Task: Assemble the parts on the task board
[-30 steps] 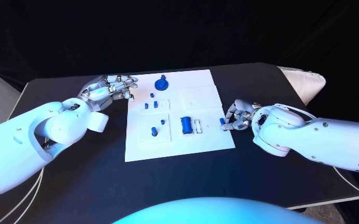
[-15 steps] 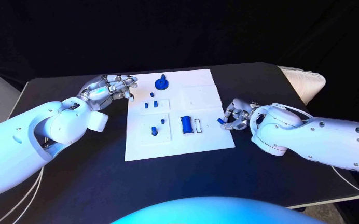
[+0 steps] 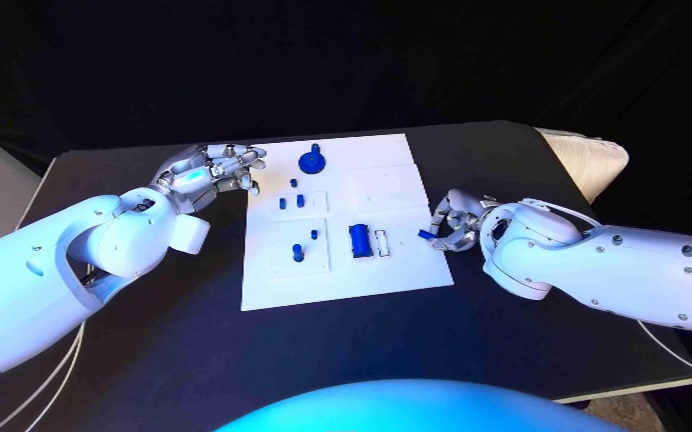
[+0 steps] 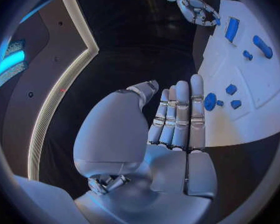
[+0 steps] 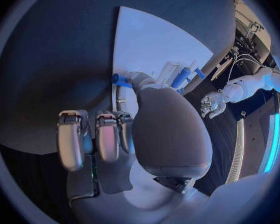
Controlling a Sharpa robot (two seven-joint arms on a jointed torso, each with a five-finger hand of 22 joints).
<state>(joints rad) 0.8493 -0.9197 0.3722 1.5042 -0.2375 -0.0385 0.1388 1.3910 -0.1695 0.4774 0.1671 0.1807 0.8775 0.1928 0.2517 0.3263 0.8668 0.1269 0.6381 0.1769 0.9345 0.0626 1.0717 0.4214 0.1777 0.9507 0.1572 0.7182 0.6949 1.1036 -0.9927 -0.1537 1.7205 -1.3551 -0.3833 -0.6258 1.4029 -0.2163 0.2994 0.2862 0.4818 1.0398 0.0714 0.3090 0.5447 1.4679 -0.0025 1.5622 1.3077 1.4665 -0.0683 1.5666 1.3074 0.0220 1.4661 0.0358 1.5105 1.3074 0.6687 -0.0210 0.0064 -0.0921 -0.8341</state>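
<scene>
Evidently well short of finished, judging by the loose pieces on the task board (image 3: 346, 257). Starting at the left: left hand (image 3: 212, 174) hovering just beside the board's far-left corner, fingers held straight and pressed together side by side, holding nothing, as the left wrist view confirms (image 4: 177, 119). Moving right onto the white plate: a round blue knob part (image 3: 312, 162) standing near the far edge, a cluster of small blue pegs (image 3: 293, 199) on the raised square plate below it, and two more blue pegs (image 3: 299, 250) on the near-left square plate. Further right, a larger blue block (image 3: 358, 241) beside a white insert (image 3: 381, 243), apparently seated or about to be. Far-right square plate (image 3: 385, 184) showing no blue at all, so probably awaiting its piece. At the right edge of the board: right hand (image 3: 451, 224) pinching a small blue part (image 3: 428, 233) between thumb and a finger, other fingers curled; same pinch seen in the right wrist view (image 5: 119, 79), held above the board's edge.

Hard to make out: which pegs are truly seated rather than lying loose, the exact shape of the pinched part, and whether it touches the board. Hidden behind the right hand: the board's near-right edge.
</scene>
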